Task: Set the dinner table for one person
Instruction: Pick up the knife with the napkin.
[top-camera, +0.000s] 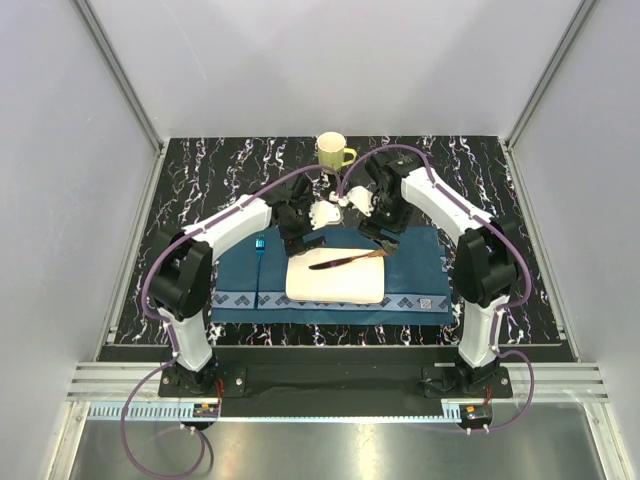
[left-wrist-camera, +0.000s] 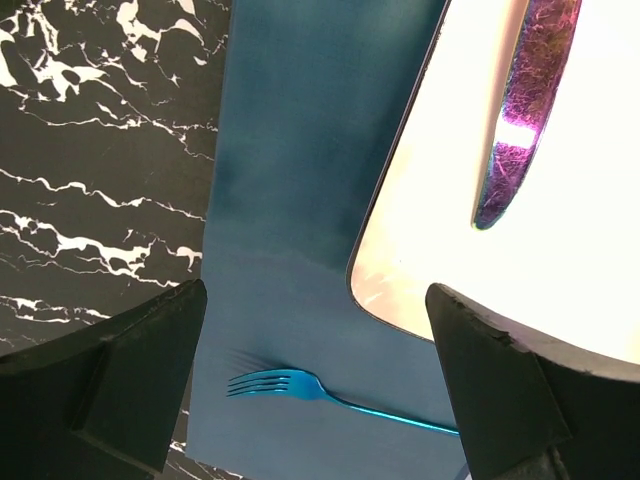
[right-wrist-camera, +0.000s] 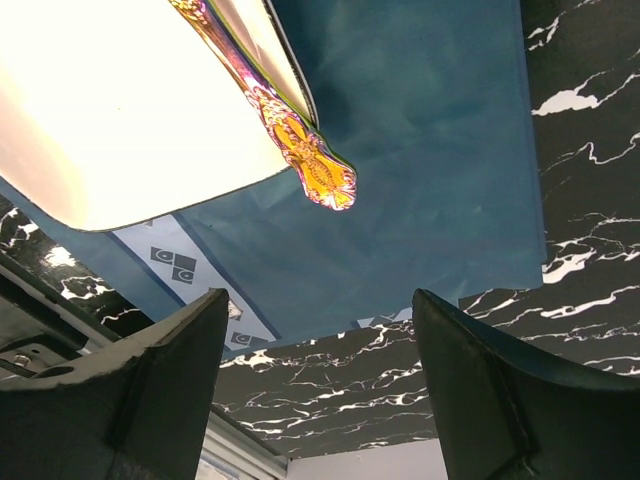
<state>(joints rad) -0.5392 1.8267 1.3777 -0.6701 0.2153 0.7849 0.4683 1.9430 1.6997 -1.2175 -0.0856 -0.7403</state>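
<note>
The dinner table (top-camera: 200, 180) is black with white veins. On it lies a dark blue placemat (top-camera: 420, 262) with a cream rectangular plate (top-camera: 335, 280) in the middle. An iridescent knife (top-camera: 348, 260) lies slantwise across the plate, its gold-purple handle (right-wrist-camera: 318, 165) sticking out past the rim. A blue fork (top-camera: 260, 256) lies on the placemat left of the plate. My left gripper (left-wrist-camera: 315, 288) hangs open above the plate's back left corner, holding nothing. My right gripper (right-wrist-camera: 320, 292) is open and empty, just beyond the knife handle, over the placemat's edge.
A yellow-green mug (top-camera: 333, 152) stands at the back of the table, behind both wrists. The placemat has a pale patterned border (right-wrist-camera: 175, 262) along its near side. Grey walls and metal rails enclose the table.
</note>
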